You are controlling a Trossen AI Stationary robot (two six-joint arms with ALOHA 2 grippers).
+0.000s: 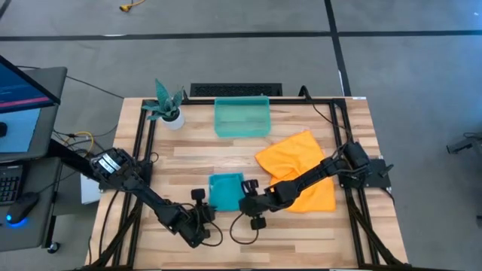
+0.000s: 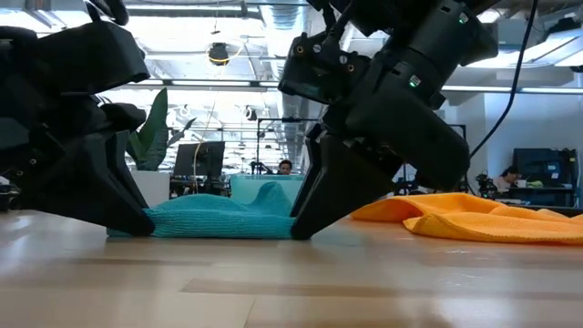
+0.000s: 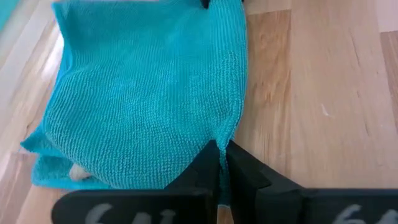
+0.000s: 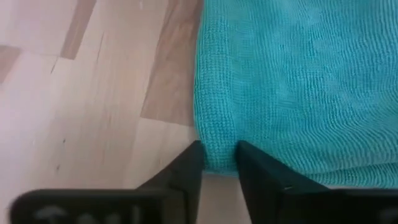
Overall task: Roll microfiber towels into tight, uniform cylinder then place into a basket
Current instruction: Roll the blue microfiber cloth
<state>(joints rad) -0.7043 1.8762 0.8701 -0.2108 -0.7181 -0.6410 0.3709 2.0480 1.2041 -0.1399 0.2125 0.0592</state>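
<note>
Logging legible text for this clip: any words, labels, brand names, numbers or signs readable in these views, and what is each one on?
No text can be read in any view.
Left pincer: pale marks on its body at the bottom of the left wrist view, too blurred to read.
Monitor beside the table: lit screen content, too small to read.
Teal towel, orange towel, basket, right pincer: no label or print visible.

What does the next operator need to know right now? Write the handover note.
Left hand: shut on an edge of the teal towel, at the table's front.
Right hand: pinching the opposite edge of the same towel.
Teal towel: folded small, not yet rolled.
Orange towel: crumpled flat, right of centre, untouched.
Basket: at the back edge, nothing in it.
Left: roll both towels and put them in the basket.
</note>
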